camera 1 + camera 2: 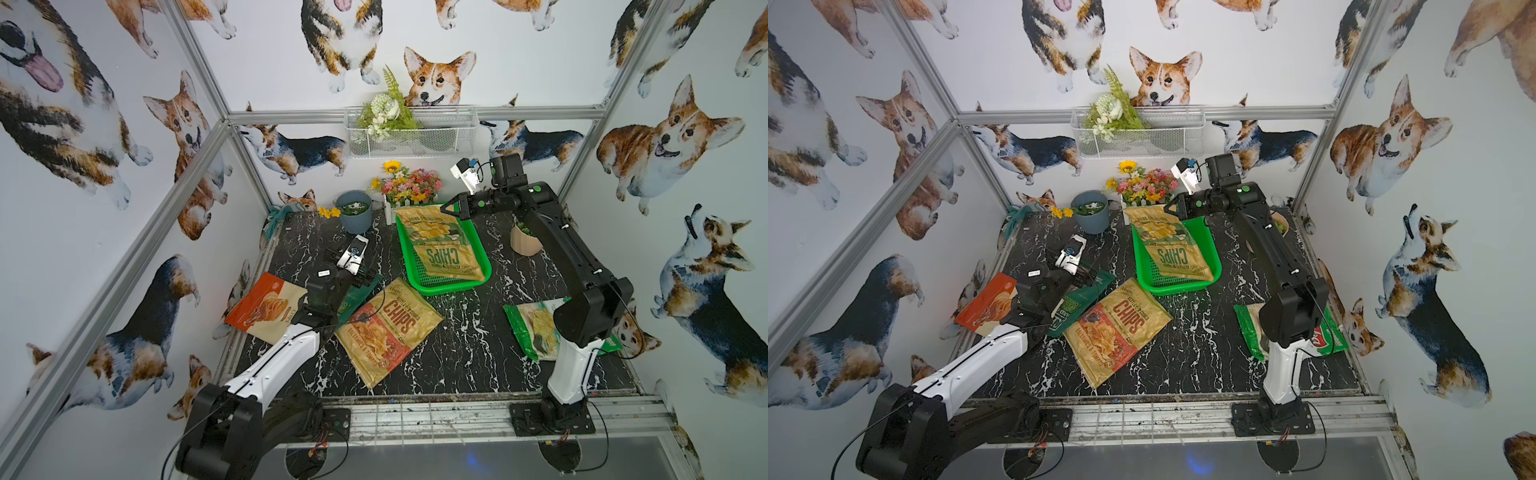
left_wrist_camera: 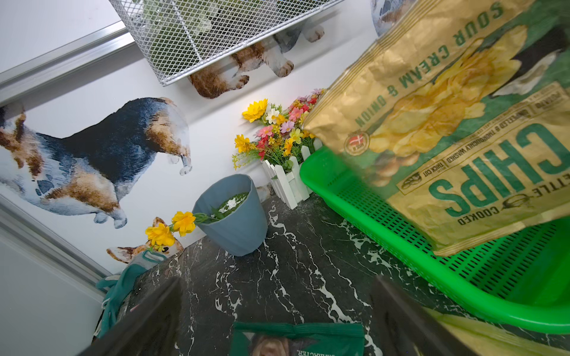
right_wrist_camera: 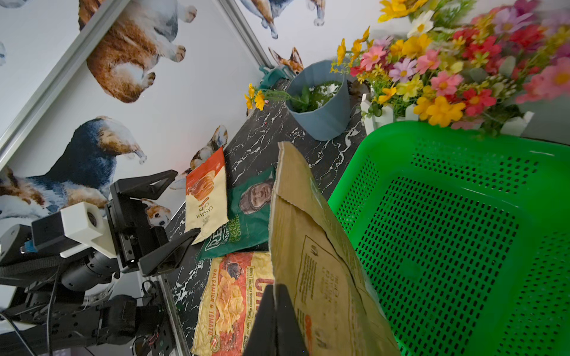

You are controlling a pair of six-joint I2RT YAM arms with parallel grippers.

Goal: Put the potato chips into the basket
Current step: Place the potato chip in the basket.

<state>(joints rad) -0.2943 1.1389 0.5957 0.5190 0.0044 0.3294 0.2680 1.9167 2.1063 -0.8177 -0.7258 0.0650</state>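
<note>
Marble table (image 1: 457, 353): right gripper (image 1: 445, 210) pinches the far end of the sour-cream bag (image 1: 440, 245) so it slants into the basket (image 1: 440, 289), while left gripper (image 2: 277, 279) gapes over the dark green bag (image 2: 296, 339), likely next

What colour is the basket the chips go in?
Bright green; the basket shows best in the right wrist view.

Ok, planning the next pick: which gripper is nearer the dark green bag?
Left. The left gripper hangs open over the far end of the dark green bag. The right gripper is across the table, shut on a tan bag over the basket.
</note>
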